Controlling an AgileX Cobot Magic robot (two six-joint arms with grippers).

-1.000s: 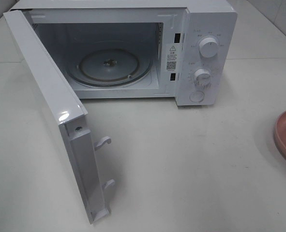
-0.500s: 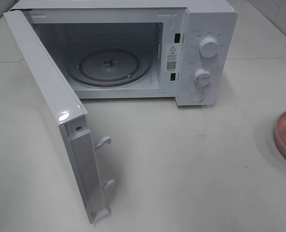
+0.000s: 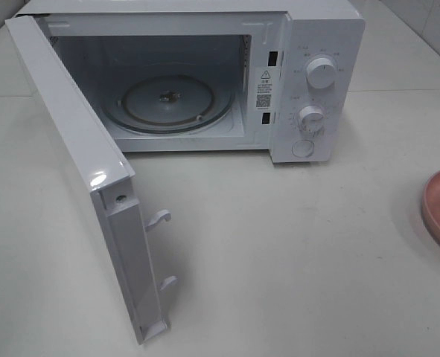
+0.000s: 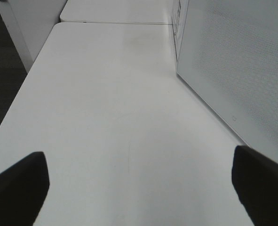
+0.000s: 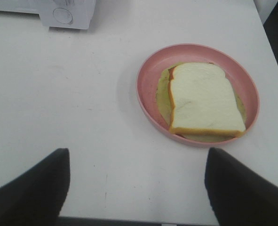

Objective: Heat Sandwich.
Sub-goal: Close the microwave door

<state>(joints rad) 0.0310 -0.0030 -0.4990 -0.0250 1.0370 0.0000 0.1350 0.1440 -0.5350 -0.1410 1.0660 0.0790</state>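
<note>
Right wrist view: sandwich (image 5: pixel 205 97) flat on pink plate (image 5: pixel 148 96) on the white table (image 5: pixel 59 84), ahead of the right gripper (image 5: pixel 136 188) and toward one finger's side, fingers (image 5: pixel 28 190) spread wide, empty, hovering above the table short of the plate. Exterior high view: plate at the far right edge, well apart from the microwave (image 3: pixel 205 82), door (image 3: pixel 78 171) swung open, turntable (image 3: pixel 167 103) bare. Left gripper (image 4: pixel 139 188) wide open, empty, low beside the door, far from the sandwich; right arm judged nearer.

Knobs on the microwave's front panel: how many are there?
2 knobs: the upper knob near the panel's top, the lower knob beneath it. Under them sits a round button, not a knob. None seems hidden.
</note>
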